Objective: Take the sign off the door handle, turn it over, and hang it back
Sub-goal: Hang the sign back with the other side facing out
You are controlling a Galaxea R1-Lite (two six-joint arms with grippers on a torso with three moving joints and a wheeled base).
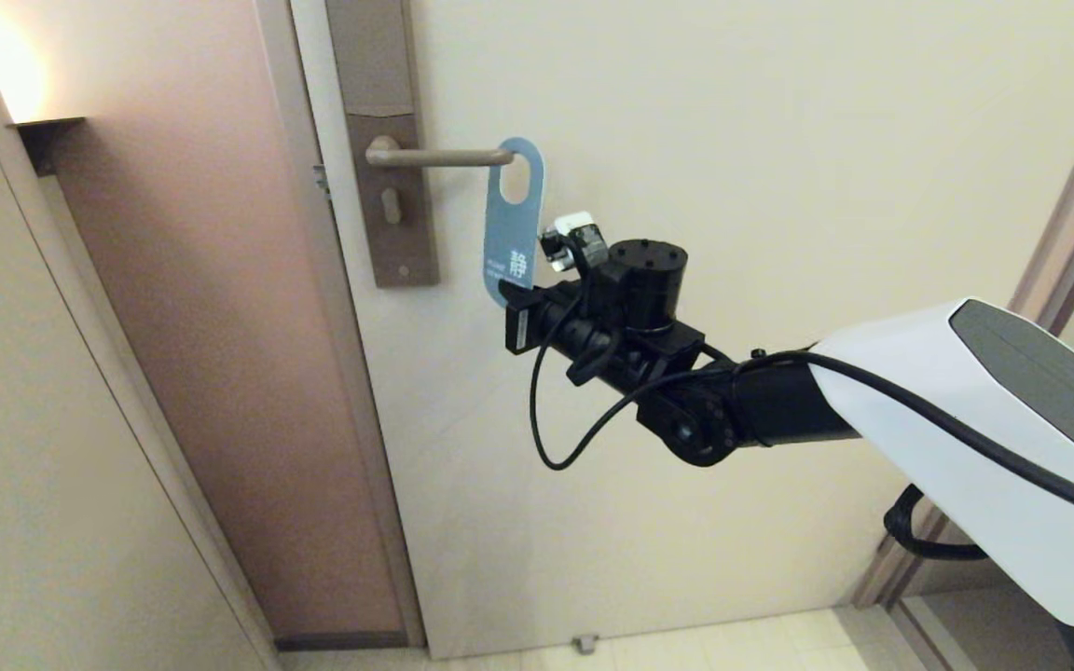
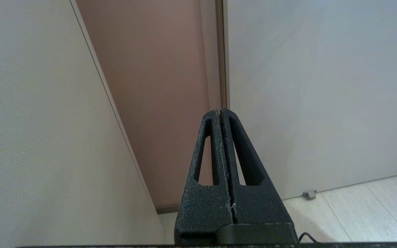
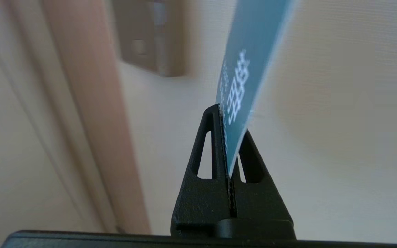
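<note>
I see the cream door [image 1: 779,186] filling most of the head view, with a brownish panel [image 1: 220,326] to its left and a pale wall [image 1: 34,419] nearer on the far left. My right arm [image 1: 966,419] reaches in from the right toward the door. On the door's left edge sits the tall bronze backplate [image 1: 388,140], and the door handle [image 1: 439,157] runs level from it to the right.

The sign [image 1: 511,224] shows its blue side, with white lettering low on the card. Its oval hole sits right at the free tip of the lever; I cannot tell whether the tip is through the hole or just beside it. The card hangs slightly tilted, its lower end toward the left.

The right gripper [image 1: 516,300] is clamped on the sign's lower end; the right wrist view shows the card's bottom corner pinched between the two black fingers [image 3: 202,165].

The left gripper [image 2: 222,112] is parked low on the left, its fingers pressed together on nothing, facing the door's bottom edge and a small doorstop [image 2: 309,195] on the tiled floor [image 2: 357,213].
</note>
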